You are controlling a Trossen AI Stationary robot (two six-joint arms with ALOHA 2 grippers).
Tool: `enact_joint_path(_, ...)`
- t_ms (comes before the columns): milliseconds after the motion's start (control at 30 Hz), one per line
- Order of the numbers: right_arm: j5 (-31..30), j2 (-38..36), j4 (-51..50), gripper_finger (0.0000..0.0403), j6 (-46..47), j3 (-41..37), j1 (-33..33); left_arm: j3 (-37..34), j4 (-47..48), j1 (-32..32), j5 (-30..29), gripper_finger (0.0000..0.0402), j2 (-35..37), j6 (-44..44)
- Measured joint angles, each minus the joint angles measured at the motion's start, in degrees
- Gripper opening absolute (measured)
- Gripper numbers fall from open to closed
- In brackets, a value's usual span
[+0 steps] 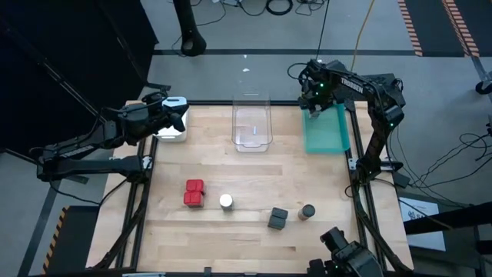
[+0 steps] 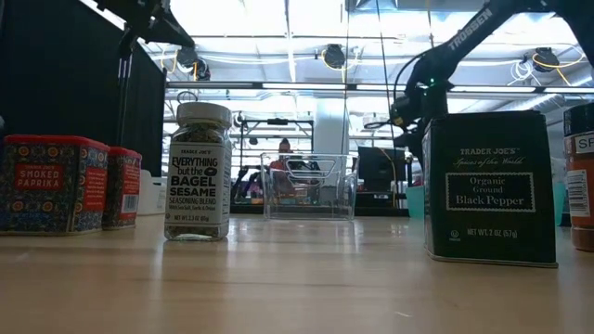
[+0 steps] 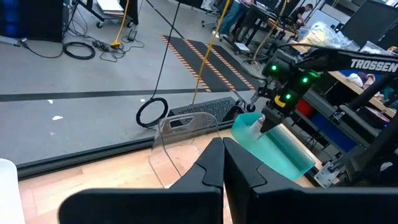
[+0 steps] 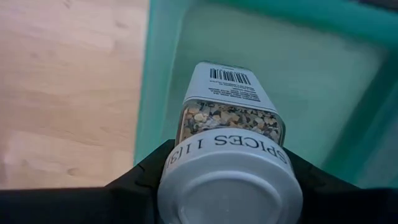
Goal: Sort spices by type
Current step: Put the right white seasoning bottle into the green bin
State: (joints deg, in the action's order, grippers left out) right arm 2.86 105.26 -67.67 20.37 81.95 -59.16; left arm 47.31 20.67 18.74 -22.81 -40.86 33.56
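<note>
In the right wrist view the right gripper has its jaws clamped on a clear jar just under its white cap; the jar's long axis runs straight out from the jaws, cap nearest the wrist, base pointing into the teal tray. That is the relation the next move turns on: the jar's base hangs over the tray floor, not yet resting on it as far as I can tell, so a short descent and release should seat it.

On the tabletop nearer the front edge lie the red tins, the second white-capped jar, a black pepper tin and a dark-capped jar, all well apart from both arms.

Farther back, the left gripper waits beside the white tray, jaws nearly closed and empty; the clear tray stands between the two
</note>
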Motion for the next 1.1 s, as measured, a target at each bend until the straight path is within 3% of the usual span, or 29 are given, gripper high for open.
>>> enact_joint_path(600,0.2,0.0,3.3,0.0174,1.3,-2.8,0.0,0.0,0.0,0.0,0.0,0.0004,-0.2,0.4)
enact_joint_path(833,0.2,0.0,3.2,0.0261,1.4,-2.8,0.0,0.0,0.0,0.0,0.0,0.0004,-0.5,0.5)
enact_joint_path(1100,0.2,-0.5,2.4,0.0276,0.2,-2.9,0.0,0.0,0.0,0.0,0.5,0.0004,-0.7,0.5)
